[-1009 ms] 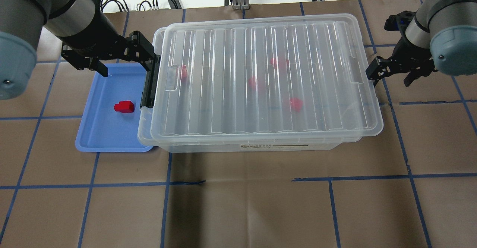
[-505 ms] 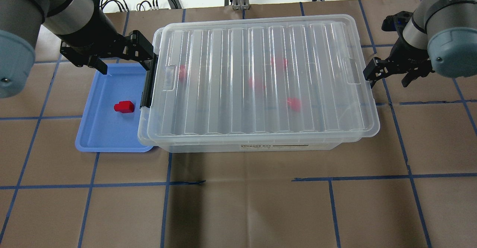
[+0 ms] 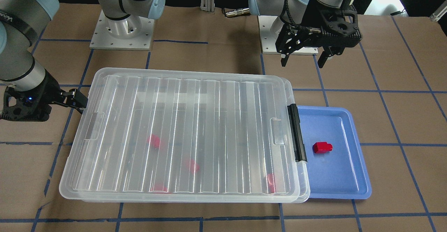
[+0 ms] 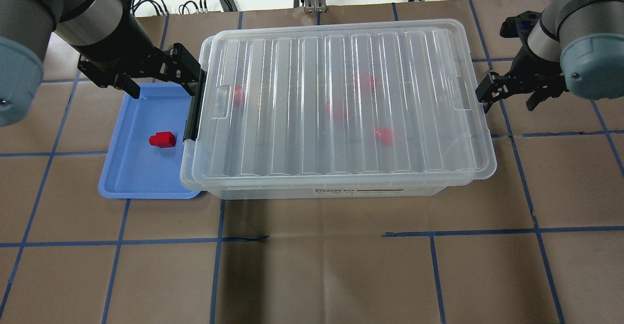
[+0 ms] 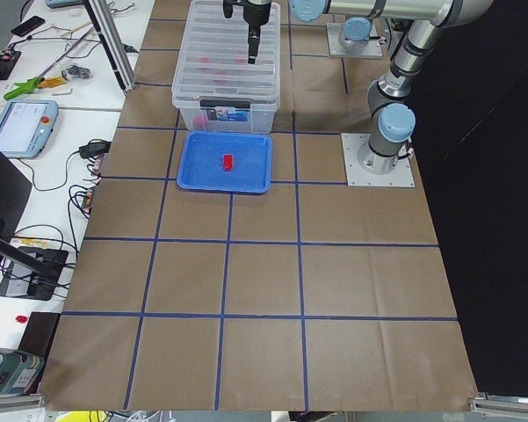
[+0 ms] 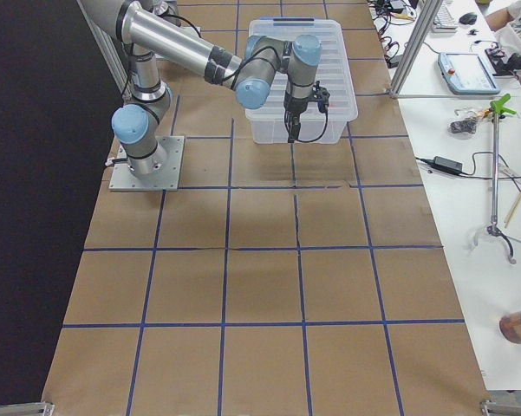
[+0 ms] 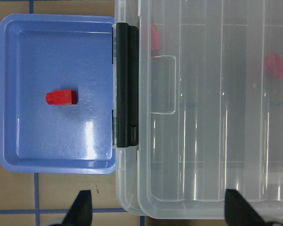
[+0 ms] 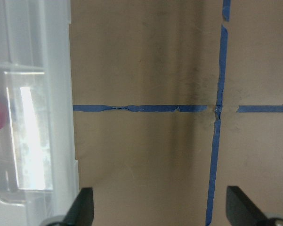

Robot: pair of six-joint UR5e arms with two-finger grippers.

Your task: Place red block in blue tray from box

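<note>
One red block (image 4: 162,140) lies in the blue tray (image 4: 127,180), which sits against the clipped end of the box (image 4: 453,180), the end facing the left edge of the tabletop (image 4: 341,265) (more red shows through the lid (image 4: 302,61)). The left hand (image 4: 162,86) hangs wide, empty, above the tray; the right hand (image 4: 507,104), also wide, holds nothing.

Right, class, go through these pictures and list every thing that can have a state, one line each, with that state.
box: not shut, lid on but shifted to one side.
black clip: at the lid's tray end; latched or not, cannot tell.
blue tray: holds one block.
red block: lying in the tray.
other red blocks: four, inside the box.
left gripper: open, empty.
right gripper: open, empty.
</note>
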